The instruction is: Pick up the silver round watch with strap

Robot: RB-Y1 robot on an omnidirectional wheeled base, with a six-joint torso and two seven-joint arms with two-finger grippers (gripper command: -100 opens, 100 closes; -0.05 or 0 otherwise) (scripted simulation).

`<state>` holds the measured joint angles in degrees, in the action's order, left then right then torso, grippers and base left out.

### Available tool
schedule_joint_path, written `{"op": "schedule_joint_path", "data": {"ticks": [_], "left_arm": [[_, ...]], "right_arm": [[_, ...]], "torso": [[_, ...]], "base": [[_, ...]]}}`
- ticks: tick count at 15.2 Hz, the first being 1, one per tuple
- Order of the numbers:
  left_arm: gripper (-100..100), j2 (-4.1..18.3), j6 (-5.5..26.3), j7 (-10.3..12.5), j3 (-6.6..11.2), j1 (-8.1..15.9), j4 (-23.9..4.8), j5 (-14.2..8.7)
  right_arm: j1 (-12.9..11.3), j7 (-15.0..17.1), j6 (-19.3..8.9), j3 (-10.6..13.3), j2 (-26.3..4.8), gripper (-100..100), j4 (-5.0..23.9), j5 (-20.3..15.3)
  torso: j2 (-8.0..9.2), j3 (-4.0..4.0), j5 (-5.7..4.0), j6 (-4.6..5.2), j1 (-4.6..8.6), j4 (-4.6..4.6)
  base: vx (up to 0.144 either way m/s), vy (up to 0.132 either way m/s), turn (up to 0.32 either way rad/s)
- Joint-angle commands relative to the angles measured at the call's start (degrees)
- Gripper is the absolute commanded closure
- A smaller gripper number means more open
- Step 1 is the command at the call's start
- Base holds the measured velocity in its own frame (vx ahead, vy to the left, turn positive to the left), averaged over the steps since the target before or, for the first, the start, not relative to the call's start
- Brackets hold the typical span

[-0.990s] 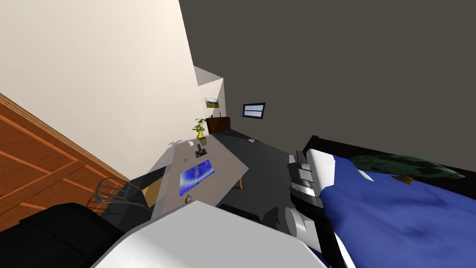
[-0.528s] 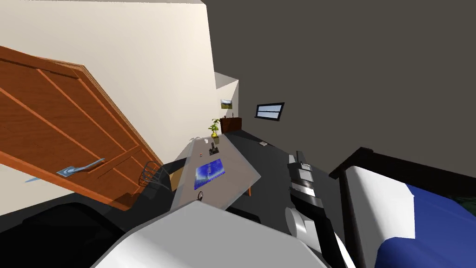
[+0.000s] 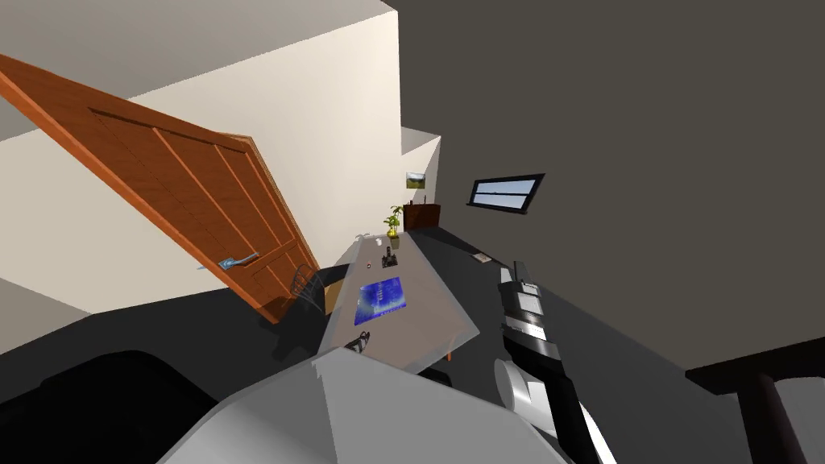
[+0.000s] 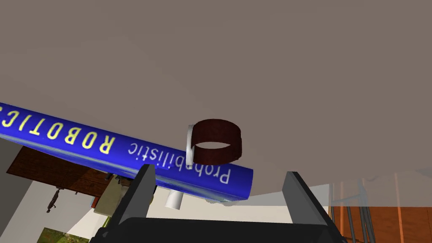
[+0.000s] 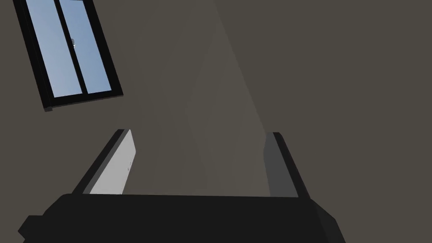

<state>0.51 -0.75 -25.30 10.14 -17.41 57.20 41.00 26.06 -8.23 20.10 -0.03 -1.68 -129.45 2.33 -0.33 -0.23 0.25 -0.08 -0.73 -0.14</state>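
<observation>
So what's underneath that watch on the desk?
The watch stands on the bare grey-brown desk top, close to the blue printed book. Desk surface shows through the loop of the strap. The spot where the strap touches it is covered.

The right gripper (image 5: 199,132) is holding its two thin, blade-like fingers (image 5: 114,168) spread wide, well apart from each other, and they are drawing slightly together toward their tips as they are rising from the dark box (image 5: 185,219) of the gripper's body. One finger is catching the light and showing a pale grey inner face with a dark edge along its outer side, while the other is sitting in shadow and showing a darker grey face. Both are reaching about equally far from the body, their tips lying level with each other.
</observation>
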Motion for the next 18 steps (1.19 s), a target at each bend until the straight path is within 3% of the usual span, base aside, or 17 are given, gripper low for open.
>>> {"op": "schedule_joint_path", "data": {"ticks": [1, 2, 3, 7, 8, 10, 11, 12, 13, 14, 15, 16, 18], "left_arm": [[-100, -1.68, -0.32, -0.94, 0.28, -0.02, 0.51, 1.57], [-100, -0.45, 0.51, -0.05, -0.88, -0.42, 1.12, 0.43], [100, -0.56, 0.64, -0.08, -1.01, -0.51, 1.34, 0.54], [100, -0.55, 0.65, -0.09, -1.00, -0.49, 1.34, 0.53], [100, 0.59, -1.31, -0.09, 1.87, 0.30, -1.53, -0.64], [100, 0.59, -1.31, -0.09, 2.37, 0.30, -2.48, -0.64], [100, 2.86, -2.29, 0.76, 4.19, 0.62, -4.61, -2.86], [100, 2.86, -2.29, 0.76, 4.47, 0.62, -5.48, -2.86], [100, 4.78, -3.28, 1.60, 6.56, 0.94, -7.34, -4.81], [100, 5.13, -3.28, 1.60, 6.56, 0.94, -8.47, -5.08], [100, 6.55, -4.26, 2.45, 8.65, 1.27, -10.82, -6.46], [100, 7.40, -4.26, 2.45, 7.59, 1.27, -8.69, -7.30], [100, 7.40, -4.26, 2.45, 8.65, 1.27, -10.54, -7.30]], "right_arm": [[0.00, 0.00, 0.00, 0.00, 0.00, 0, 0.00, 0.00], [-0.01, 0.00, 0.00, 0.01, 0.00, 0, 0.00, 0.00], [-0.03, 0.00, 0.00, 0.02, 0.01, 0, 0.00, 0.00], [-0.04, 0.00, -0.01, 0.02, 0.01, 0, 0.00, 0.00], [-0.04, 0.00, -0.01, 0.02, 0.01, 0, 0.00, 0.00], [-0.08, 0.00, -0.01, 0.05, 0.02, 0, 0.01, 0.00], [-0.07, 0.00, -0.01, 0.04, 0.02, 0, 0.01, 0.00], [-0.08, 0.00, -0.01, 0.05, 0.03, 0, 0.01, 0.00], [-0.09, 0.00, -0.01, 0.05, 0.03, 0, 0.01, 0.00], [-0.09, 0.00, -0.01, 0.06, 0.03, 0, 0.01, 0.00], [-0.09, 0.00, -0.01, 0.05, 0.03, 0, 0.01, 0.00], [-0.09, 0.00, -0.01, 0.05, 0.03, 0, 0.01, 0.00], [-0.08, 0.00, -0.01, 0.04, 0.02, 0, 0.01, 0.00]], "torso": [[0.00, 0.00, 0.00, 0.00, 0.00, 0.00], [0.09, 0.04, 0.00, 0.03, 0.04, 0.01], [0.24, 0.12, -0.02, 0.06, 0.13, 0.04], [0.59, 0.33, -0.06, 0.07, 0.31, 0.12], [0.61, 0.34, -0.06, 0.07, 0.32, 0.12], [0.98, 0.54, -0.10, 0.14, 0.54, 0.19], [1.07, 0.60, -0.11, 0.09, 0.57, 0.21], [1.22, 0.67, -0.13, 0.12, 0.67, 0.22], [1.32, 0.70, -0.12, 0.07, 0.71, 0.18], [1.38, 0.64, -0.01, -0.04, 0.69, 0.01], [1.40, 0.63, 0.04, -0.09, 0.59, -0.04], [1.48, 0.66, 0.05, -0.12, 0.51, -0.05], [1.38, 0.62, 0.10, -0.13, 0.29, -0.05]], "base": [[0.101, 0.072, 0.278], [0.052, 0.033, 0.066], [0.022, 0.012, -0.001], [0.005, 0.003, 0.000], [-0.062, -0.048, -0.334], [-0.114, -0.063, -0.384], [-0.153, -0.098, -0.404], [-0.155, -0.116, -0.476], [-0.139, -0.142, -0.494], [-0.131, -0.131, -0.468], [-0.152, -0.119, -0.459], [-0.147, -0.108, -0.470], [-0.069, -0.050, -0.209]]}}
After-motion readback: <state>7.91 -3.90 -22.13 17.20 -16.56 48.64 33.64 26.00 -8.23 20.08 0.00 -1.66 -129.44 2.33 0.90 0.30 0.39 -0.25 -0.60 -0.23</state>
